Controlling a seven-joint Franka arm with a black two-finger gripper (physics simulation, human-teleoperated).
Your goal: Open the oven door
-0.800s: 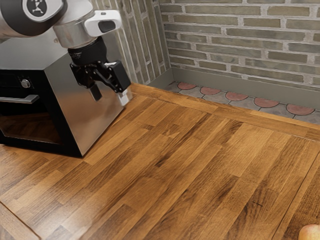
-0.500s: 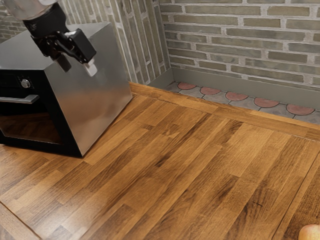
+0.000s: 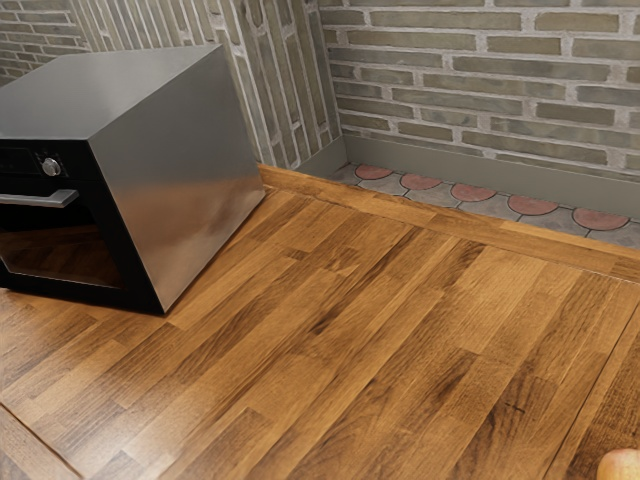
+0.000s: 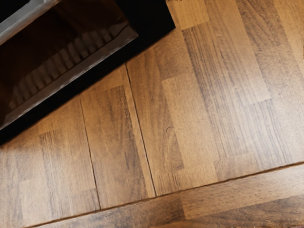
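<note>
Gripper: moved from beside oven [image 3: 180,180] to its front; grip, cannot tell. Handle [image 3: 45,200]: engage squarely, pull outward.

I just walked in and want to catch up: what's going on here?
I'm a robot arm tasked with opening the black, glass-windowed oven door. It looks shut, with its silver bar handle near the top. My wrist camera looks down past the door onto the brown wooden table. Whether I'm touching the handle, I can't tell.
</note>
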